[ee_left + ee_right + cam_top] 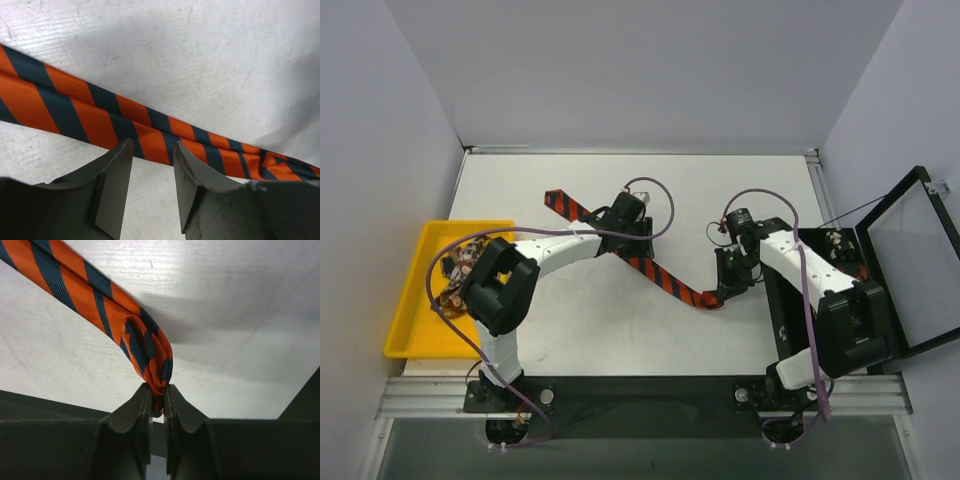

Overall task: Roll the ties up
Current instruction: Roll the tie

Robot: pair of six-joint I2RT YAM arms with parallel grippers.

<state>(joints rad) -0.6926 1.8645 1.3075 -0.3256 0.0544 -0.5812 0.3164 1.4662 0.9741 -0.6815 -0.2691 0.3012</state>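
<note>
A red-orange and black striped tie (660, 273) lies stretched diagonally across the white table, from the back left to the front right. My left gripper (632, 238) hovers over its middle, open and empty; in the left wrist view the tie (125, 125) runs just beyond the gripper (152, 150). My right gripper (728, 292) is shut on the tie's narrow end, which is folded into a small loop (150, 355) at the gripper (158, 392). Other patterned ties (460, 270) lie bunched in the yellow tray.
A yellow tray (412, 320) sits at the table's left edge. A black box (910, 260) with an open lid stands at the right edge, behind my right arm. Purple cables run along both arms.
</note>
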